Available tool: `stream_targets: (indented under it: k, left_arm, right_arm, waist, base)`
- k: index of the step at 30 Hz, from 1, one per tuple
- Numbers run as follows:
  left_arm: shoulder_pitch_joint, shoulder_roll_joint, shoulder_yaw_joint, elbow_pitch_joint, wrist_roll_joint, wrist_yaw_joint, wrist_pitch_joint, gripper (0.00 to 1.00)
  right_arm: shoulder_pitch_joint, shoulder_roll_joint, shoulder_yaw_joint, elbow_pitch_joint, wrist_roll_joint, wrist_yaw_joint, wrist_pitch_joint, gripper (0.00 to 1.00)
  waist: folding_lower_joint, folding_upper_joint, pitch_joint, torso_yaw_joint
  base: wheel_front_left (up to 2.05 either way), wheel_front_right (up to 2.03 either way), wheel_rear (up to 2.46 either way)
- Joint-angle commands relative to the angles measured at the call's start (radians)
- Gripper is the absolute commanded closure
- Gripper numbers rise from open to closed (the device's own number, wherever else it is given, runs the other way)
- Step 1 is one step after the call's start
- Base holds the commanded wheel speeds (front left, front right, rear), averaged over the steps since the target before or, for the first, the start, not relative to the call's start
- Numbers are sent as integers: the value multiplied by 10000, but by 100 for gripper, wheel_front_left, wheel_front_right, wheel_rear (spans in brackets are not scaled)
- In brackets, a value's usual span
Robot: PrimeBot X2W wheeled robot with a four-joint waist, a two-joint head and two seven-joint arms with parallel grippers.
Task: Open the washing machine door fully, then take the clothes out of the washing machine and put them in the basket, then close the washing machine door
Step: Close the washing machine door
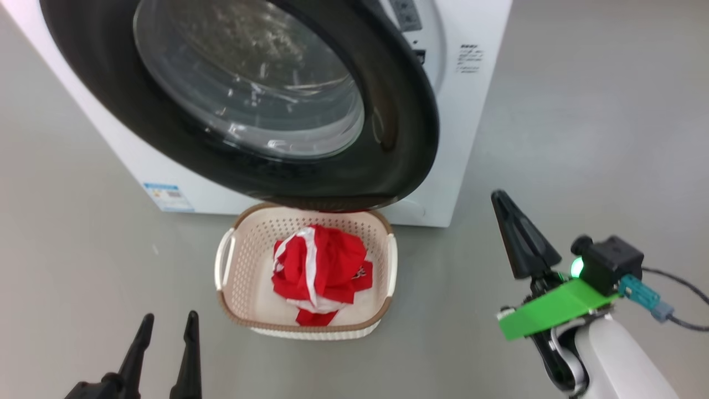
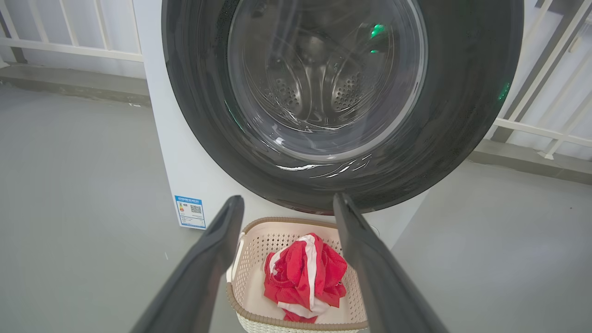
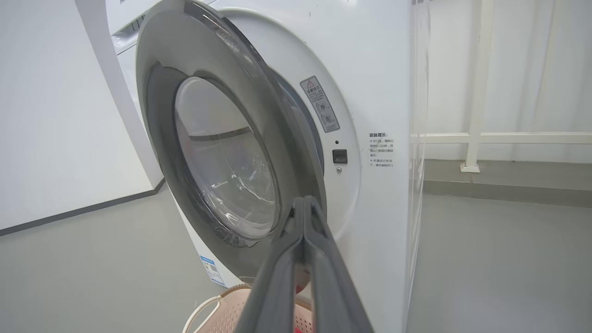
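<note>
1 washing machine point(image 1: 471, 138), 1 basket point(image 1: 243, 277), 1 clothes bundle point(image 1: 327, 266)

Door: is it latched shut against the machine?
No, the door stands ajar, its free edge swung clear of the machine, leaving the latch socket exposed.

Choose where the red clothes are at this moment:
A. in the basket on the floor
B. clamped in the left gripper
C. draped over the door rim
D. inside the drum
A: the clothes lie bundled inside the basket, which stands on the floor below the washing machine door. The left gripper is open and holds nothing.
</note>
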Motion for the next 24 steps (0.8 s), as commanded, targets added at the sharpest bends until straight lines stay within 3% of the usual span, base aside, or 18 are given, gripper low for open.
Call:
stream_targets:
  k: [1,24]
  left_arm:
    - [-360,50,286,-231,-40,-50,-122,0]
    - [-1768,49,-617,-572,-697,198,-122,0]
  right_arm:
    - [-388,68,267,-181,129,63,-63,100]
    - [-3392,-479,918,886,234,63,-63,100]
  waist:
    - [0,0,384,368]
    - [0,0,2574,1190]
  base:
    - [0,0,0]
    - [0,0,0]
